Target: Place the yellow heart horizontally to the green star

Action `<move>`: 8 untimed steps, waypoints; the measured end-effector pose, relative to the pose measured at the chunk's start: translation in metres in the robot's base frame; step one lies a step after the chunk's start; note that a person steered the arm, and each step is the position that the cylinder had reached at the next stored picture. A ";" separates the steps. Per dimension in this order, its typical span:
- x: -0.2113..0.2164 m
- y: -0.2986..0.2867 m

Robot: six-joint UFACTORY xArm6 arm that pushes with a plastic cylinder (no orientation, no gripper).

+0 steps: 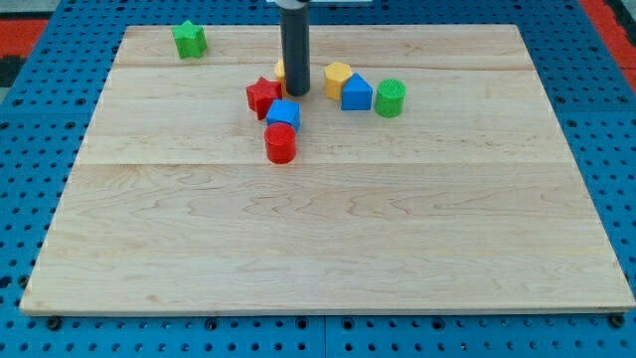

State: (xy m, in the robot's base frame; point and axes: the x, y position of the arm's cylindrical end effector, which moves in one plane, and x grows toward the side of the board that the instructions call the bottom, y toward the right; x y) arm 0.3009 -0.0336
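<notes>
While the tool, a bare rod with no jaws to part or close, rests its tip (295, 94) on the tabletop (328, 249), a yellow block (281, 70), seemingly the heart, peeks out at its 11 o'clock. The green star (189, 40) lies well off at 10 o'clock. The push looks barely begun; next, shove toward 10 o'clock. The heart's heading and long axis are hidden.

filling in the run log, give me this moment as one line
my tip: beside red star, hiding part of a yellow block | green star: top left, alone | yellow heart not yet level with it
</notes>
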 end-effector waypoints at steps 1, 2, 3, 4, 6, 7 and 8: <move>-0.036 0.000; 0.002 -0.011; -0.019 -0.073; -0.050 -0.024; -0.043 -0.008; -0.018 0.003; -0.025 0.048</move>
State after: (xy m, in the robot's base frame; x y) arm 0.2757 0.0146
